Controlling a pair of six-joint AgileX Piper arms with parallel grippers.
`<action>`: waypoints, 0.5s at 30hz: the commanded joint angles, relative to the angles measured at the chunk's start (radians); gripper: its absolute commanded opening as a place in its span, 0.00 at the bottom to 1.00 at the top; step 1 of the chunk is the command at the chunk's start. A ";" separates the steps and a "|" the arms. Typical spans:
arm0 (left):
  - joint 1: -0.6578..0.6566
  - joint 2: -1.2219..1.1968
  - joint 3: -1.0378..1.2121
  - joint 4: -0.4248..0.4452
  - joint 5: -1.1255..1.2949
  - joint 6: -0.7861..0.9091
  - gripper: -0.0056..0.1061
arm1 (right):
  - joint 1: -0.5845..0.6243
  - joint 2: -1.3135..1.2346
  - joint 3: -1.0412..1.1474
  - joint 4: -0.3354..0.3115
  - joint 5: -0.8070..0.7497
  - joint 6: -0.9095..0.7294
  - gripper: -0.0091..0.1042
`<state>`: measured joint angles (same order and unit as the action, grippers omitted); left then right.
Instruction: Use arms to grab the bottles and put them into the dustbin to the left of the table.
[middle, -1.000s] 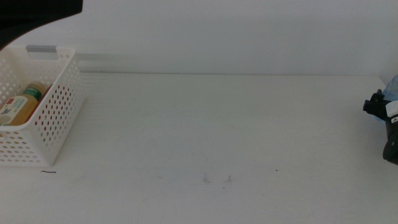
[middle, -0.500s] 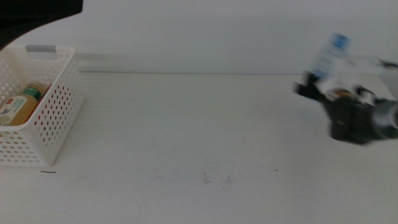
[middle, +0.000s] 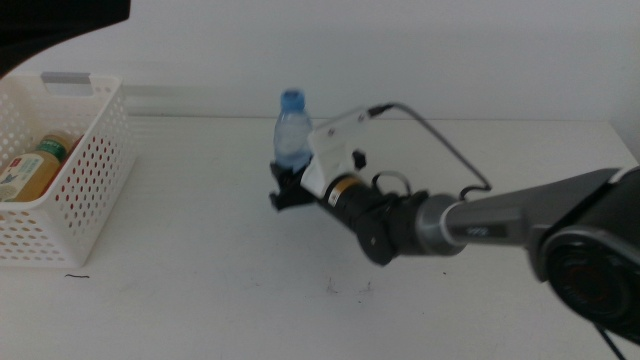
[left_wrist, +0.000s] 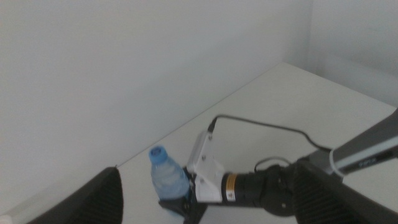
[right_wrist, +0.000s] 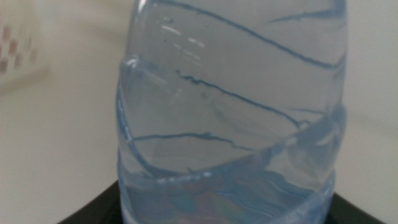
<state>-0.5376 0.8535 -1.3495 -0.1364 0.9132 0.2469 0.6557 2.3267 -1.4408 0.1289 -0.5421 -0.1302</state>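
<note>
- The right gripper (middle: 287, 192) was clamped on the lower body of the clear water bottle (middle: 292, 130), which stood upright with its blue cap (middle: 291, 99) on top, held above the white table (middle: 200, 250) near the middle of the middle view.
- The right wrist view was filled by the water bottle's ribbed body (right_wrist: 230, 112), seated between the dark jaws at the base, so the grip looked firm.
- The dustbin (middle: 90, 190), a white perforated basket, sat at about 9 o'clock from the held bottle, well apart from it; the bottle had not reached it.
- Inside the dustbin lay the yellow tea bottle (middle: 35, 165) with its green neck band, so that one counted as done.
- No red cola can showed on the table; whether it lay in the hidden part of the basket could not be told.
- The left gripper (left_wrist: 205, 202) waited high over the scene, its two jaws wide apart and empty.
- Judged from this, the water bottle's setting down on the table and its release there were left.
</note>
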 joint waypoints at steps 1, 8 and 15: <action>-0.007 -0.003 0.002 0.005 -0.012 -0.010 0.89 | 0.013 0.006 -0.023 -0.001 -0.099 0.007 0.06; -0.007 -0.003 0.002 0.005 -0.012 -0.010 0.89 | 0.020 0.057 -0.027 0.005 -0.103 0.000 0.09; -0.007 -0.003 0.002 0.005 -0.012 -0.010 0.89 | 0.022 -0.015 -0.027 0.008 0.108 0.010 0.62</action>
<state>-0.5376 0.8535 -1.3479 -0.1364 0.9132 0.2469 0.6750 2.3474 -1.4601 0.1356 -0.4849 -0.1218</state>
